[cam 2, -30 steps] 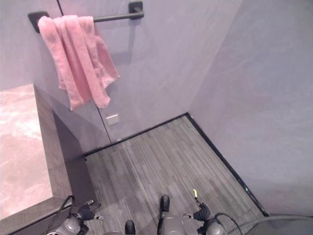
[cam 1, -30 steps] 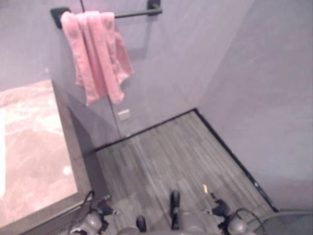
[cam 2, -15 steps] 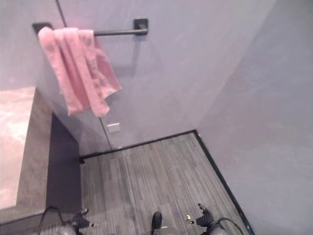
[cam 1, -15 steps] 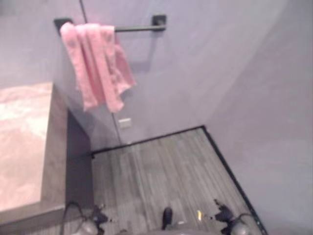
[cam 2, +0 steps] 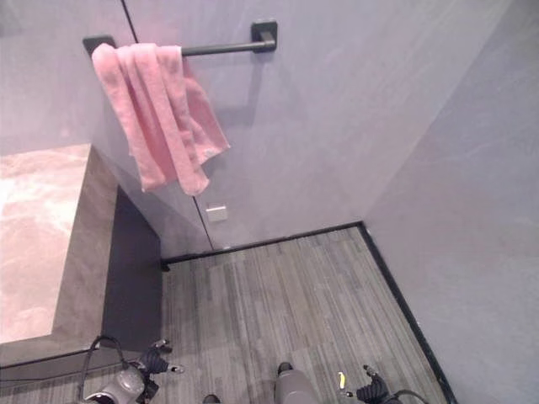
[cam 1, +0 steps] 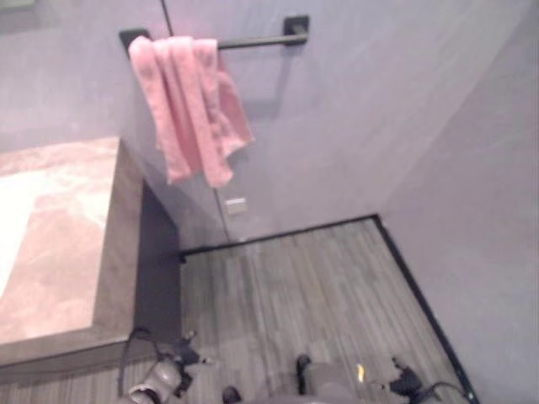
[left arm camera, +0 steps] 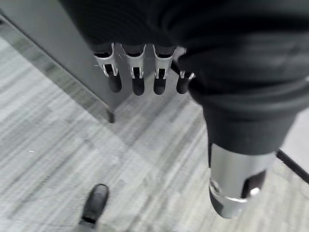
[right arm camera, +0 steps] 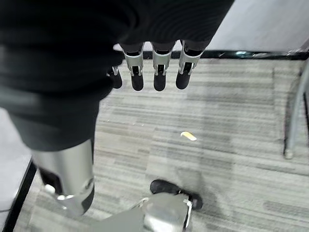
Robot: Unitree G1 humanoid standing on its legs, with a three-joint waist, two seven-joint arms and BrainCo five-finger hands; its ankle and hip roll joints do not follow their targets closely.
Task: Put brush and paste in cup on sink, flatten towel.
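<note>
Both hands (left arm camera: 140, 72) (right arm camera: 154, 72) hang slack-fingered; bunched pink terry towel (cam 2: 160, 114) drapes a black bar (cam 2: 223, 48).

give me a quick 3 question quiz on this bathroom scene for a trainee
1. True or false: the pink towel is spread flat along the whole bar.
2. What does each hand hold: the left hand and the right hand?
3. Where is the counter relative to the towel? A) below it, to the robot's left B) on the floor to the right C) above the bar

Key
1. False: it hangs bunched at the bar's left end.
2. Nothing; both hang open over the floor.
3. A
</note>
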